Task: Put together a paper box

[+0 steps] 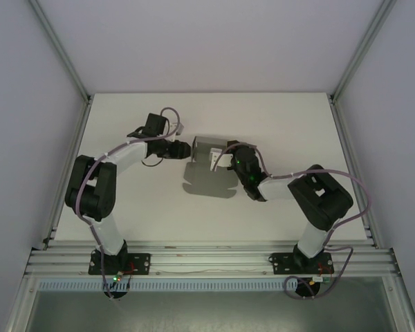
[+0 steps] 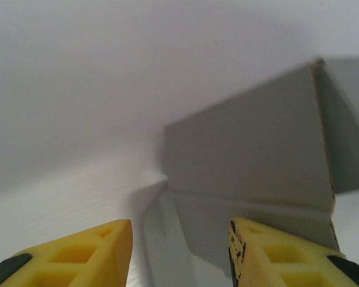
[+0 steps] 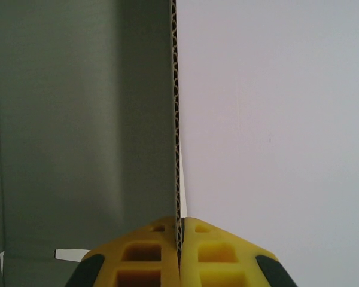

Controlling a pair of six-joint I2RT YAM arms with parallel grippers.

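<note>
- Right wrist view: right tool [image 3: 180,242] clamped on the corrugated edge of the paper box [image 3: 84,119].
- Left wrist view: left tool [image 2: 179,254] stands apart, box just ahead.
- Overhead: both arms bend inward over the desk [image 1: 145,207].

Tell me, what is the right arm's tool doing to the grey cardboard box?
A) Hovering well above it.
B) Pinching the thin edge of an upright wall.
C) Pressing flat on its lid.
B: in the right wrist view, the right tool has its yellow fingers shut on the thin edge of an upright wall of the cardboard box.
</note>
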